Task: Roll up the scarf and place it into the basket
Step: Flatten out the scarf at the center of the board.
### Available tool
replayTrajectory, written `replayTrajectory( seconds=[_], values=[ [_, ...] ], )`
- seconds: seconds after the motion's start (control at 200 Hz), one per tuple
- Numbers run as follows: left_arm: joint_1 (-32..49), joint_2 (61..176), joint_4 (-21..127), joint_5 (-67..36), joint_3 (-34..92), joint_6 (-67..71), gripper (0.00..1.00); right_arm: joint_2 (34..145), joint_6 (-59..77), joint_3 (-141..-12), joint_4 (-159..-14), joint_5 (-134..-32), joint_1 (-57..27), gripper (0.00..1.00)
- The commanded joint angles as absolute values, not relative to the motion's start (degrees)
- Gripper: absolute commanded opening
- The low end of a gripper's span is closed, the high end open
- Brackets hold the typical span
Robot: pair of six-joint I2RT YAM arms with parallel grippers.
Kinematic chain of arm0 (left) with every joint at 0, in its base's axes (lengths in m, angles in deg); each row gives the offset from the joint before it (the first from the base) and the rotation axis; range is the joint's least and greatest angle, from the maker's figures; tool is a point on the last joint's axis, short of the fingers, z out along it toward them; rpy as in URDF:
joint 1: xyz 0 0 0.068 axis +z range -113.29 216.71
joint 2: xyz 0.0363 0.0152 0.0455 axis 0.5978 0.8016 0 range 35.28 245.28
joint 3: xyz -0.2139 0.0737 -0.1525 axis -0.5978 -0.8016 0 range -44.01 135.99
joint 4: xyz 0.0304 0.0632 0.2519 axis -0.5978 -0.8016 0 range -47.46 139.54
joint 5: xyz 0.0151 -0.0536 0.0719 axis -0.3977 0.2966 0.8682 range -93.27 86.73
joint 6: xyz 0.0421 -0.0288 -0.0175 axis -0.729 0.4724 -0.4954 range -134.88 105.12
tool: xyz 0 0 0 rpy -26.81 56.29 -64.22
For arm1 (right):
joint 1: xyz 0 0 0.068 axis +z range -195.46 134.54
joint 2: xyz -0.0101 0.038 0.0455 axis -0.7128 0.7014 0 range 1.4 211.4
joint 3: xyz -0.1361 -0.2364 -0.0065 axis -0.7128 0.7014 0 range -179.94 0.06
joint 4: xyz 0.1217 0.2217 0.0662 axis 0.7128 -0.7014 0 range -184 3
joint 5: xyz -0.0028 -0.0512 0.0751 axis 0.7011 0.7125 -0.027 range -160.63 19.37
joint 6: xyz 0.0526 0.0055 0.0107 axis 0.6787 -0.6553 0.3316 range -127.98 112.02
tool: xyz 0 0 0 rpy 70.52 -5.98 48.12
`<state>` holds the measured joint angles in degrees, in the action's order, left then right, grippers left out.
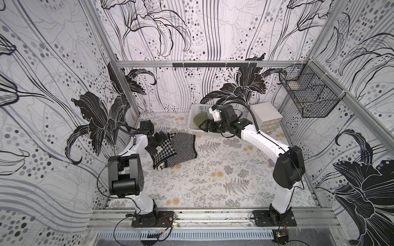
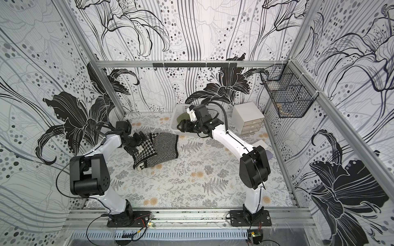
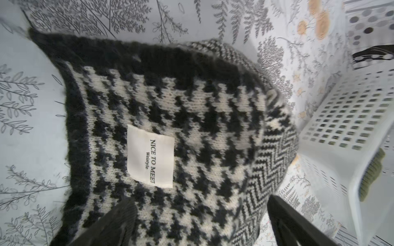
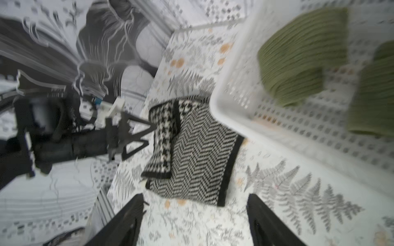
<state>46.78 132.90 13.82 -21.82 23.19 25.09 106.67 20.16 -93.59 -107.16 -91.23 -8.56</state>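
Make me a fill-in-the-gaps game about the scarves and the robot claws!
The rolled knit in the white basket is ____ in colour.
The white label on the black-and-white scarf reads NICE TO ____.
The left claw and the right claw both stand ____, holding nothing.
Missing words: green, MEET, open.

- Both top views you're getting are bright, with even diffuse light and faint shadows.
- Straight lines bow toward 3 and 9 o'clock.
- Left wrist: label (image 3: pixel 150 156) sharp, basket (image 3: pixel 351 110) soft at 3 o'clock.
- Right wrist: heavy motion blur throughout, worst at 9 o'clock.
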Motion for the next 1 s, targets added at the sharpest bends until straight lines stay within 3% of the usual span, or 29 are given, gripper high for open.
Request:
replayTrajectory(
  seconds=[0.0, 0.21, 0.305, 0.531, 0.586, 0.636, 0.681, 0.791, 0.896, 0.996],
  values=[
    [47.0, 134.72, 17.44, -22.23, 21.27, 25.94, 0.99, 103.88, 17.7, -88.42, -108.03, -89.9, -4.43, 0.78],
    [47.08, 129.05, 15.18, -17.78, 19.08, 26.46, 0.99, 113.78, 22.38, -87.96, -102.48, -89.73, -0.31, 0.78],
    [48.27, 126.95, 11.86, -15.7, 18.5, 24.75, 0.99, 118.82, 23.83, -89.66, -100.25, -84.42, -0.05, 0.78],
    [49.42, 124.77, 14.26, -19.18, 12.01, 25.94, 0.99, 131.51, 24.47, -101.52, -105.54, -80.12, 0.15, 0.76],
    [49.44, 123.57, 15.17, -19.01, 10.43, 26.52, 0.99, 132.74, 24.55, -102.68, -106.09, -80.41, 0.48, 0.6],
    [49.42, 122.62, 15.61, -19.3, 9.21, 26.99, 0.99, 132.85, 24.55, -103.38, -107.07, -79.16, 0.76, 0.26],
    [49.37, 121.97, 16.02, -19.51, 8.55, 27.08, 0.99, 132.26, 24.58, -102.43, -107.7, -77.81, 0.86, 0.01],
    [49.26, 121.05, 16.23, -20.36, 7.76, 27.09, 0.99, 126.82, 24.81, -94.84, -108.46, -72.92, 0.77, 0.0],
    [48.61, 120.67, 15.54, -20.85, 7.76, 25.81, 0.99, 112.31, 25.87, -79.01, -107.82, -63.74, 0.77, 0.0],
    [48.23, 121.73, 14.92, -21.48, 7.76, 24.83, 0.99, 95.77, 29.13, -66.06, -116.35, -52.13, 0.7, 0.0]
  ],
)
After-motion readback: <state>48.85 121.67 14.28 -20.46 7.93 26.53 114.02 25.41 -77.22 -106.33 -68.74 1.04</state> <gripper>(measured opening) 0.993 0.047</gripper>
